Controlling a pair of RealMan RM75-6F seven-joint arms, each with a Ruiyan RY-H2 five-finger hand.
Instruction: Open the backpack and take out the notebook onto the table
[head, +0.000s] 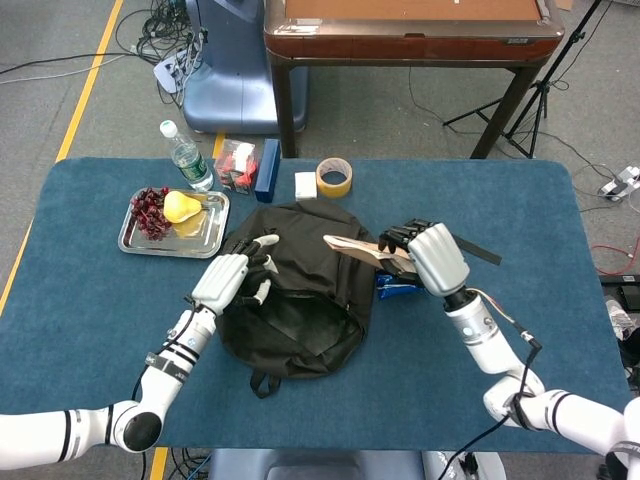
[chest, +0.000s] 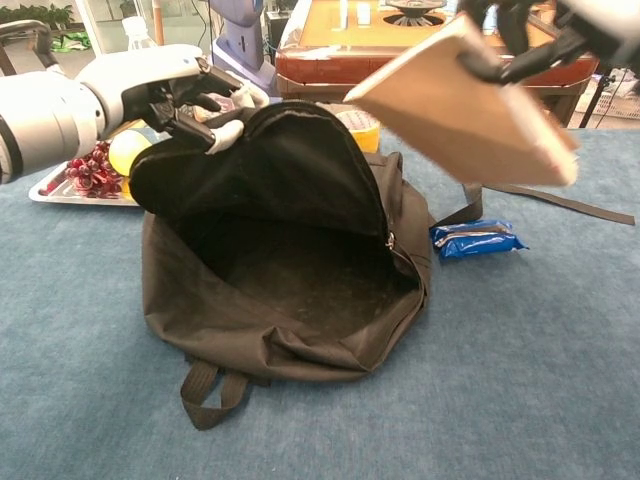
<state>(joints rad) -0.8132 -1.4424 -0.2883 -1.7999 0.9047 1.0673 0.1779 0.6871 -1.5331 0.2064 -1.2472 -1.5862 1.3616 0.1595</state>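
Item: backpack (head: 300, 290), black soft fabric, lying on the blue tabletop (head: 90, 300) with its main compartment unzipped. The interior shows bare in the chest view. The cloth is limp and slumps wherever it is unsupported, so the flap likely needs holding to keep the mouth open.

Item: left hand (head: 232, 280), fingers pinching the upper flap of the backpack and holding it raised near the rim.

Item: notebook (chest: 462, 105), tan cover, thin, flat. It is out of the bag and in the air, tilted, above the backpack's right side and the blue snack packet (chest: 477, 240); not yet on the tabletop. It appears light and moderately stiff, holding its plane without sagging. The cover looks smooth and could slip under a loose pinch. An edge grip with the thumb opposing the fingers suits it.

Item: right hand (head: 425, 255), fingers clenched on one edge of the notebook, carrying it.

Other stock: tray (head: 205, 240) with grapes and a yellow fruit, water bottle (head: 185, 155), tape roll (head: 334, 177), black strap (head: 450, 240) just beside the packet.
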